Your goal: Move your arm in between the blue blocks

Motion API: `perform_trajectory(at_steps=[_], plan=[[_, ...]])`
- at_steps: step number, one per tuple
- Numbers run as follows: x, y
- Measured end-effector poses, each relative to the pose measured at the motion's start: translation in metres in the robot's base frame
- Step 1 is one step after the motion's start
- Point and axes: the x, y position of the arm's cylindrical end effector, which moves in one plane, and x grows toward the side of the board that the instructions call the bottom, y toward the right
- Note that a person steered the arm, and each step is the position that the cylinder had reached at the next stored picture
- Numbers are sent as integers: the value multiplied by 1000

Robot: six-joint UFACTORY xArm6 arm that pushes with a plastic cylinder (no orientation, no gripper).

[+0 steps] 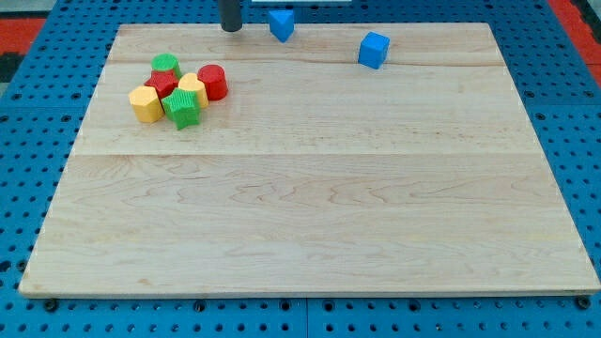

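Blocks on board: two blue [282,23] [373,50], two green [166,65] [184,109], two red [213,82] [163,84], two yellow [146,103] [192,88]; eight total.

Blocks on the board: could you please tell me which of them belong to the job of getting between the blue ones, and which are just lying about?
Part of the job:
- my tip, at the view's top, left of both blue blocks
- blue block near the top edge
- blue cube to its right

Just lying about, clustered at upper left:
- green blocks
- red blocks
- yellow blocks
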Motion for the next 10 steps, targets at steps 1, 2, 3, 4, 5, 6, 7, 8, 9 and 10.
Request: perform_trajectory(at_steps=[1,2,3,4,5,6,7,8,9,10], plan=[[8,70],[80,147],[57,202],[-1,224],[23,121],[95,28],[138,53],[171,108],[97,168],[37,176]])
